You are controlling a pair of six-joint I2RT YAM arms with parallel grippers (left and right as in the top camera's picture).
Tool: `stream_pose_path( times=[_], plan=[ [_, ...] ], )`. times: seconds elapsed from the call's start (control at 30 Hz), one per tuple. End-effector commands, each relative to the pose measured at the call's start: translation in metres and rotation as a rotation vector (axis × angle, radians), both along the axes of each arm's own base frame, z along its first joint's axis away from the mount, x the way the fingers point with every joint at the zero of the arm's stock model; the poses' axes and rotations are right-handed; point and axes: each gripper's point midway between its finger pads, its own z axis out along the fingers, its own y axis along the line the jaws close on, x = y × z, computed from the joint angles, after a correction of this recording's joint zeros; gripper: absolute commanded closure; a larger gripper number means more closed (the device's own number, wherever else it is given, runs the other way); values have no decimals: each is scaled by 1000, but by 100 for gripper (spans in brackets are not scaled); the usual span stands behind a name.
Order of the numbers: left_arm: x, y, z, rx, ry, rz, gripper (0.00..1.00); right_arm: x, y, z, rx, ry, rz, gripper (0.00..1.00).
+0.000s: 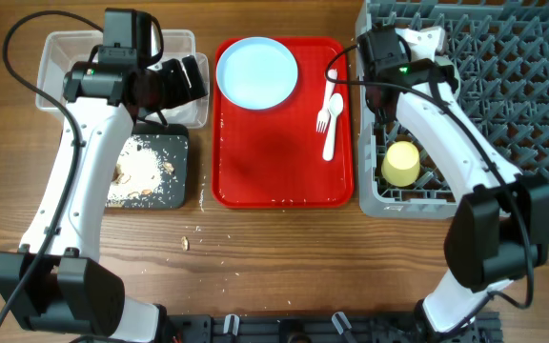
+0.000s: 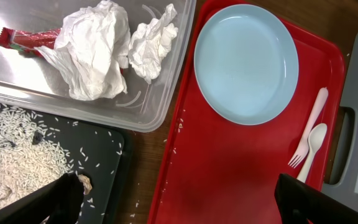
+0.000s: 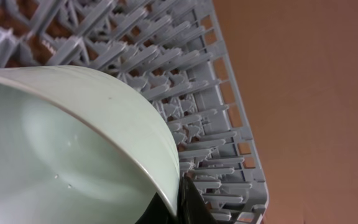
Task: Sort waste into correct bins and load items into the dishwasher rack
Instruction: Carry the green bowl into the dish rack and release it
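Loading step: the right gripper, jaws clamped on the rim of the mint green round bowl, holds it tilted above the large grey plastic pegged dishwasher rack; the next move likely calls for lowering the bowl between pegs and releasing. The left gripper hangs well left of the rack, jaws wide apart and empty, while the light blue round plate, white plastic fork and spoon lie just left of the rack, unloaded.

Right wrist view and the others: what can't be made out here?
- Whether the mint green bowl is clamped: right wrist view, only the two fingertips show at the rim; edges crop it.
- Clear tub contents: overhead; left arm covers most.
- Dishwasher rack: overhead's top and right edges crop it.
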Motion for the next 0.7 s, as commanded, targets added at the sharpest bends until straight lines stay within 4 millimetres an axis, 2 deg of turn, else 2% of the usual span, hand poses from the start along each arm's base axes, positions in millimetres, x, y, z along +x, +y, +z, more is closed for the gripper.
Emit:
stream_pose_path(
  times=[0.0, 0.17, 0.23, 0.33, 0.47, 0.67],
  plan=[
    [4, 4, 0, 12, -4, 10, 0, 2, 1, -15, -22, 59, 12, 96],
    [4, 4, 0, 12, -4, 10, 0, 0, 12, -19, -31, 86, 38, 95],
    [4, 4, 0, 12, -4, 10, 0, -1, 23, -20, -34, 98, 66, 93],
    [4, 4, 0, 12, -4, 10, 0, -3, 40, -25, -11, 124, 110, 64],
    [4, 4, 0, 12, -4, 10, 0, -6, 56, -30, 10, 152, 152, 55],
    [4, 4, 0, 12, -4, 10, 0, -7, 60, -32, 20, 160, 164, 51]
  ],
)
